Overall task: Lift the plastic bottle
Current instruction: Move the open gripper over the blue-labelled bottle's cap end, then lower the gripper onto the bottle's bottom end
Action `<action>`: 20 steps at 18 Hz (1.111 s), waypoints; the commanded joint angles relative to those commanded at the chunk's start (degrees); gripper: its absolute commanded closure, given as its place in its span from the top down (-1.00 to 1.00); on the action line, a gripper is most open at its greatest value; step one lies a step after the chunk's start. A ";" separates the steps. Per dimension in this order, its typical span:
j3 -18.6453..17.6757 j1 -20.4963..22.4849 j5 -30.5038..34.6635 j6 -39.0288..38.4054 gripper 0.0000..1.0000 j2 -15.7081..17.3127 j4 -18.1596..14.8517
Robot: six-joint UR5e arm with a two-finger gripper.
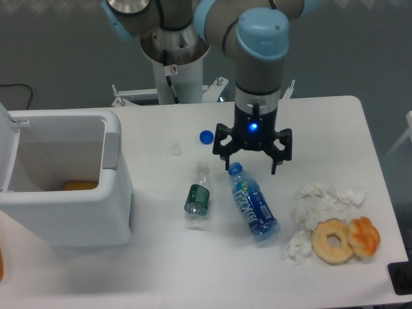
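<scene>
The plastic bottle (252,204) lies on its side on the white table, blue-tinted with a blue cap pointing up-left and a blue, green and white label. My gripper (253,161) hangs high above and behind the bottle's cap end, its fingers spread apart and holding nothing. A smaller uncapped clear bottle with a dark green label (198,197) lies to the left of the plastic bottle.
A white bin (109,187) with something orange inside stands at the left. A loose blue cap (206,136) and a clear cap (176,149) lie behind the bottles. Crumpled tissues (322,203) and a doughnut and a bread roll lie at the right.
</scene>
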 joint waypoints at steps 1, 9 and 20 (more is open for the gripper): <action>0.09 0.27 0.00 -1.93 1.00 -0.87 0.09; 5.71 1.41 -0.18 -10.74 1.00 -10.28 0.18; 7.21 -0.17 3.78 -13.91 1.00 -16.26 0.18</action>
